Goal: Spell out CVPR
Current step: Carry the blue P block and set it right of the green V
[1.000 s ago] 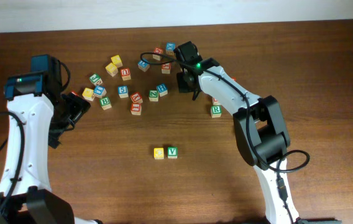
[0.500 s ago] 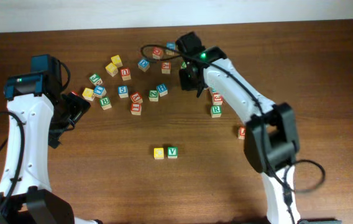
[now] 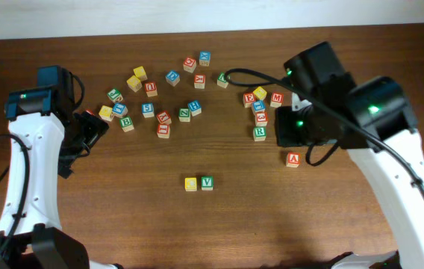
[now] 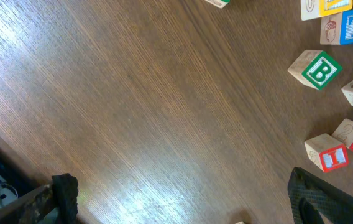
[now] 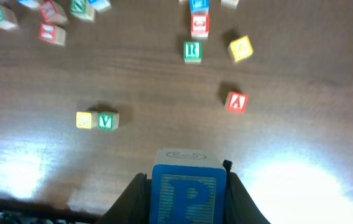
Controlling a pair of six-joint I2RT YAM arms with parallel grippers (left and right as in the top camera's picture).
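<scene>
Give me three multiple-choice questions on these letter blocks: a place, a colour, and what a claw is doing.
1. The green V block lies: A. beside the yellow block; B. stacked on another block; C. alone in a corner.
2. The A block is: A. green; B. red; C. blue.
3. The right claw is: A. open and empty; B. out of sight; C. shut on the blue P block.
Answers: 1 A, overhead shows them side by side; 2 B, its face is red; 3 C, the wrist view shows it gripped.
</scene>
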